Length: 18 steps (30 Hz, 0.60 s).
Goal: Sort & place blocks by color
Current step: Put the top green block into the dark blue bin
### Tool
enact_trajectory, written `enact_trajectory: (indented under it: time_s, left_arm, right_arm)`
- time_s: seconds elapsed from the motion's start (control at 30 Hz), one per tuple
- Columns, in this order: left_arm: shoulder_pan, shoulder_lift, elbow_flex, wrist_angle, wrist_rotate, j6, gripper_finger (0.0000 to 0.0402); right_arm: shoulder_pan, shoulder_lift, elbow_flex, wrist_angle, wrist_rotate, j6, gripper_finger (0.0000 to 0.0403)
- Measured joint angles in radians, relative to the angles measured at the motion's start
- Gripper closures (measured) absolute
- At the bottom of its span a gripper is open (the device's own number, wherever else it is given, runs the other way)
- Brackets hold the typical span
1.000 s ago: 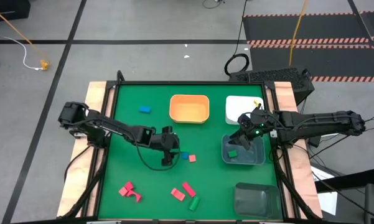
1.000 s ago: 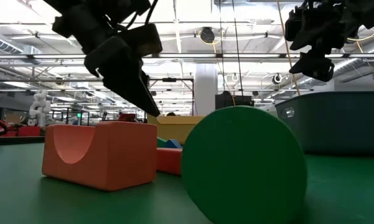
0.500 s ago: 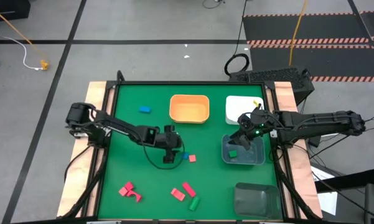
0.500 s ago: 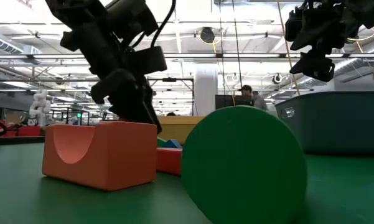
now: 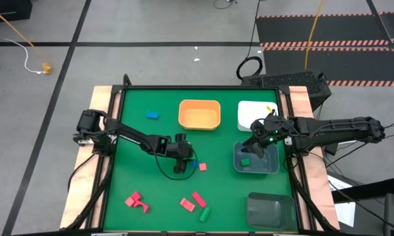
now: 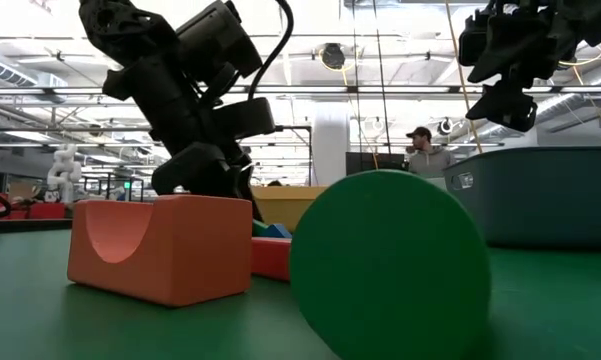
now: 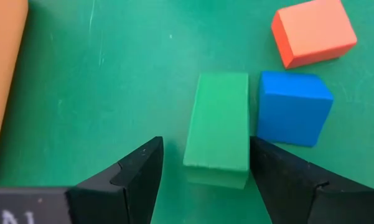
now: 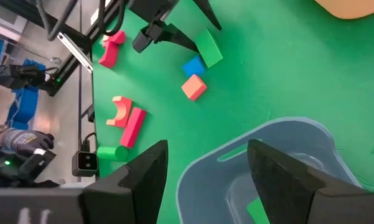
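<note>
Green felt covers the surface (image 5: 134, 141), and we take the orange bin (image 5: 199, 114) as our landmark. Down and left of it, the left gripper (image 7: 205, 165) hangs low over a green bar block (image 7: 217, 128), its fingers (image 7: 134, 171) parted on either side of the bar's near end and not yet closed on anything. A blue cube (image 7: 293, 107) touches the bar's far long side, and a salmon block (image 7: 313, 32) lies just beyond it. We judge the bar light, stiff and slightly grippy, like foam; taking it across its narrow width should hold, though the finger next to the cube has little room. To the right of the orange bin, the right gripper (image 8: 206, 163) hovers above the grey-blue bin (image 8: 280, 134), fingers apart and empty, with a green block (image 5: 245, 160) inside the bin. More red, pink and green blocks lie nearer the front edge.
</note>
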Motion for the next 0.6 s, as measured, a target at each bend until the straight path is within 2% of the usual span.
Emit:
enact_trajectory:
  time_s: [0.2, 0.27, 0.4, 0.6]
  left_arm:
    - [0.003, 0.002, -0.001, 0.013, 0.036, 0.028, 0.0172]
    - [0.001, 0.002, -0.001, 0.013, 0.037, 0.028, 0.0194]
    - [0.002, 0.002, -0.001, 0.014, 0.065, 0.026, 0.0264]
    - [0.001, 0.002, -0.001, 0.015, 0.080, -0.039, 0.0267]
  right_arm:
    - [-0.006, 0.000, 0.000, 0.001, 0.000, -0.019, 0.0193]
    - [-0.006, 0.000, 0.000, 0.001, 0.000, -0.021, 0.0193]
    - [-0.006, 0.000, 0.000, 0.000, 0.000, -0.041, 0.0193]
    - [-0.006, 0.000, 0.000, -0.001, -0.003, -0.049, 0.0193]
